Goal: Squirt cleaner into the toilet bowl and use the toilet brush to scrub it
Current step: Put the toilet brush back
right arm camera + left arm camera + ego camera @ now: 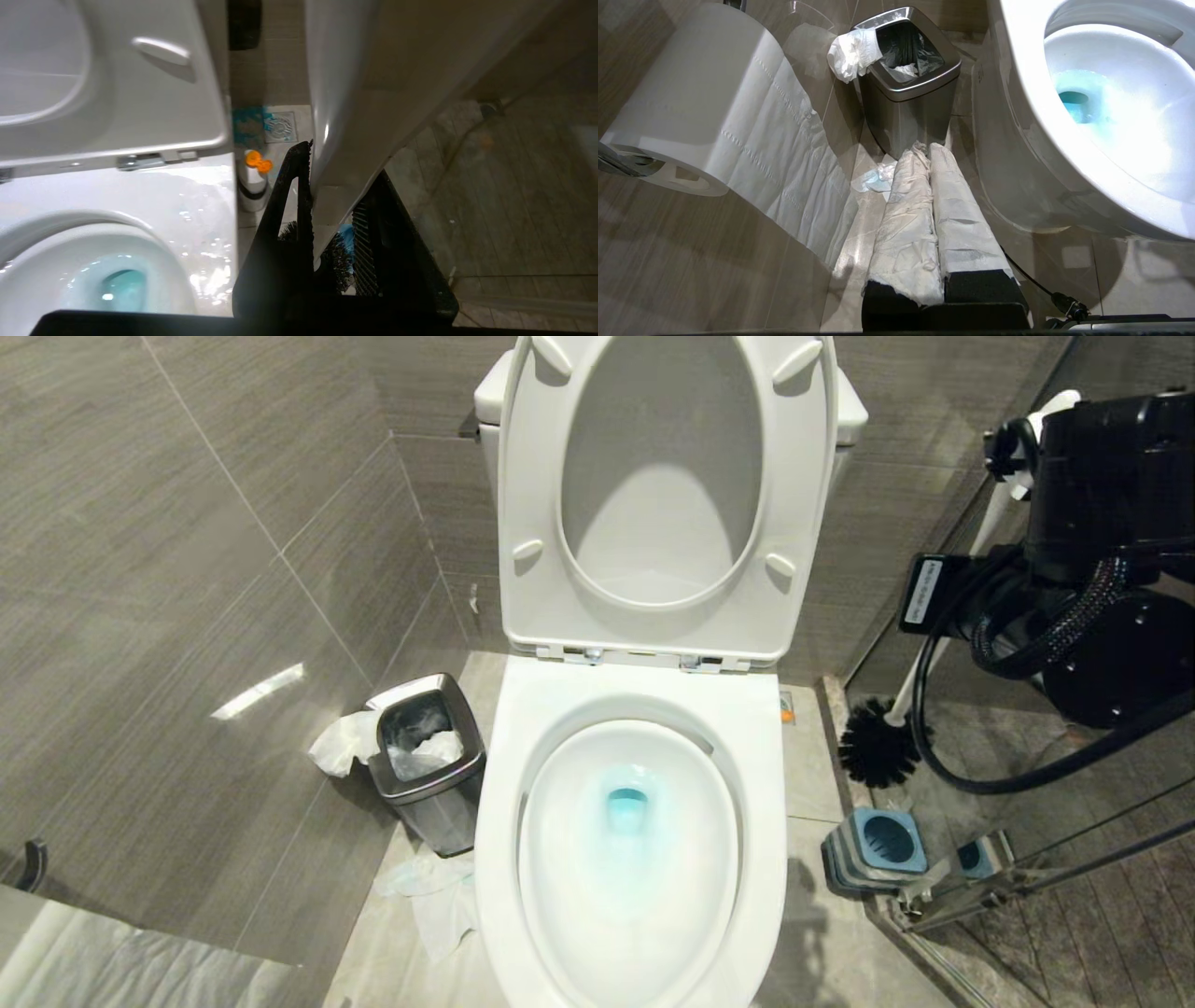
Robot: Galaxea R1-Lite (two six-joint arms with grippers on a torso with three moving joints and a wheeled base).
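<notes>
To the right of the toilet: the right gripper [327, 210] carries the toilet brush [920, 663] in the air, above the floor beside the pan.
Right fingers: narrowed onto the brush's white handle, which runs between them in the right wrist view; the black bristle head hangs below, clear of the holder.
Brush position: bristle head just above and behind the blue-topped holder [876, 847], near the toilet's right flank and no longer over the rim.
Toilet bowl [523, 784]: seat and lid both stand raised; the water at the bottom is tinted blue, and blue streaks spread around the outlet.
Cleaner: judging by that blue tint, the squirting step looks done; a bottle with an orange cap [254, 179] stands on the floor beside the pan.
Scrubbing: looks done, and the bristles are outside the bowl.
Left to do: bring the head over the holder and lower it in.
Left gripper [924, 158]: parked low beside the waste bin [425, 761], its paper-wrapped fingers pressed together, holding nothing.
</notes>
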